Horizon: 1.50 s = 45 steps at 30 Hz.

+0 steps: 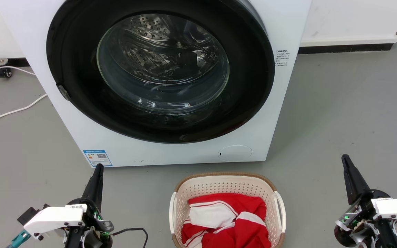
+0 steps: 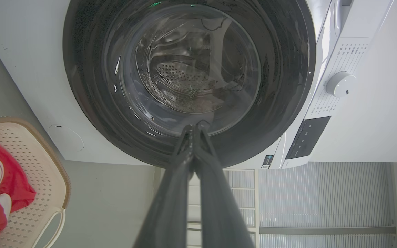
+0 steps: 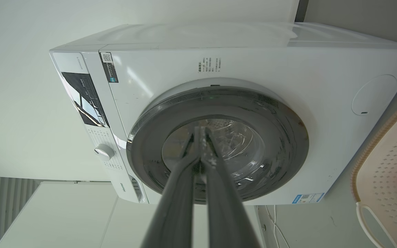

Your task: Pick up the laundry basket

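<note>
Head view shows the laundry basket (image 1: 226, 187) at the bottom middle, on the grey floor (image 1: 339, 120), with a red and white cloth (image 1: 233, 220) inside, and the big white washer (image 1: 171, 155) just above it in the frame. The left gripper (image 1: 99, 168) at the lower left and the right gripper (image 1: 345, 159) at the lower right are apart from the basket, each with fingers pressed together, holding nothing.
</note>
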{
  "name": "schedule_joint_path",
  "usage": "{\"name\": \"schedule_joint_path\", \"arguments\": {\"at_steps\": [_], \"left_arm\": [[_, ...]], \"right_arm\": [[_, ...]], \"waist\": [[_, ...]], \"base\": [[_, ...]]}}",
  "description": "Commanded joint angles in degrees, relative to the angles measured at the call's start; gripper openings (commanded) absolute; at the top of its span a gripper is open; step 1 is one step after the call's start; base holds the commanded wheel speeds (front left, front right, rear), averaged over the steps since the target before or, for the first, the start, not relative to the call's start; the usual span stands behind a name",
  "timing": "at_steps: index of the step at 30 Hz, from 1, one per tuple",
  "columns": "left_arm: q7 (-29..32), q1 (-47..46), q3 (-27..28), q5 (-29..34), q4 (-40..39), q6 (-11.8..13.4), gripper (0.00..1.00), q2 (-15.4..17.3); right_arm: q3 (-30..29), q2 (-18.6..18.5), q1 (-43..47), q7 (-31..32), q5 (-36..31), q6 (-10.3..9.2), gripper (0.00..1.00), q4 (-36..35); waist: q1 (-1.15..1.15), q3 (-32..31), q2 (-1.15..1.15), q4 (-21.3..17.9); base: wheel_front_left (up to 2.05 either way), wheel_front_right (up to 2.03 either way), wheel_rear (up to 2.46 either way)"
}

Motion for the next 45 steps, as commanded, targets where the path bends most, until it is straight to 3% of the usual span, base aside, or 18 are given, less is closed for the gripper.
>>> {"name": "schedule_joint_path", "arguments": {"at_steps": [1,18,19,28,45], "left_arm": [[0.1,-0.5,0.1,-0.1,0.0,-0.1,0.00,-0.1],[0.1,-0.5,0.1,-0.1,0.0,-0.1,0.00,-0.1],[0.0,0.0,0.0,0.0,0.0,0.0,1.00,0.0],[-1.8,1.1,-0.1,2.6,0.4,0.0,1.00,-0.2],[-6.3,1.6,-0.6,22.0,-5.2,1.9,1.00,-0.1]], "right_arm": [[0.0,-0.2,-0.6,0.1,0.2,-0.04,0.00,0.0],[0.0,-0.2,-0.6,0.1,0.2,-0.04,0.00,0.0],[0.0,0.0,0.0,0.0,0.0,0.00,1.00,0.0],[0.4,0.1,1.1,-1.8,-2.9,-0.01,1.00,1.0],[2.0,0.0,1.7,-6.3,-26.7,-0.01,1.00,-5.2]], "waist": [[0.00,0.0,0.00,0.0],[0.00,0.0,0.00,0.0],[0.00,0.0,0.00,0.0],[0.01,0.1,0.00,0.0],[0.00,0.4,0.00,0.0]], "base": [[0.00,0.00,0.00],[0.00,0.00,0.00],[0.00,0.00,0.00],[0.00,0.00,0.00],[0.00,0.00,0.00]]}}
